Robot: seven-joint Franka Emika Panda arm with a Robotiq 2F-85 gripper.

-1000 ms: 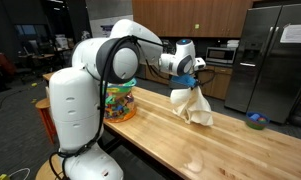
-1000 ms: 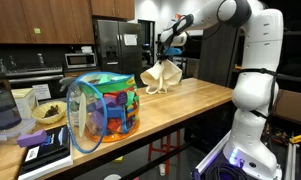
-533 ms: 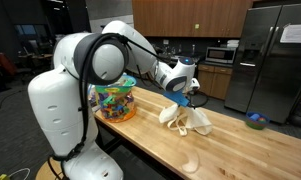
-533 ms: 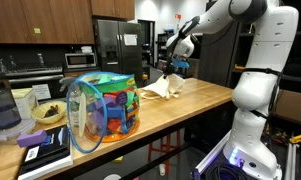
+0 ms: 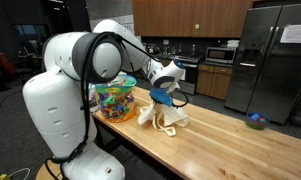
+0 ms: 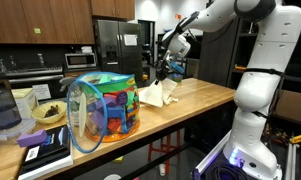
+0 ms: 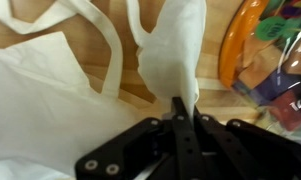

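Note:
My gripper (image 7: 178, 105) is shut on a pinch of a cream cloth tote bag (image 7: 50, 100); a fold of it rises straight out from between the fingertips. In both exterior views the bag (image 5: 160, 113) (image 6: 158, 94) hangs from the gripper (image 5: 162, 96) (image 6: 166, 72) with its lower part and straps resting on the wooden countertop (image 5: 230, 140). The bag sits right beside a colourful toy bin (image 5: 117, 100) (image 6: 103, 107), whose orange rim (image 7: 235, 45) shows at the right of the wrist view.
A green bowl (image 5: 255, 121) lies at the far end of the counter. A book (image 6: 45, 150), a small bowl (image 6: 48, 114) and a container (image 6: 2, 105) stand near the bin. Refrigerators (image 5: 270, 55) and cabinets are behind.
The gripper has carried the bag along the counter toward the toy bin and lowered it; the bag hung free a second ago and now rests partly on the wood.

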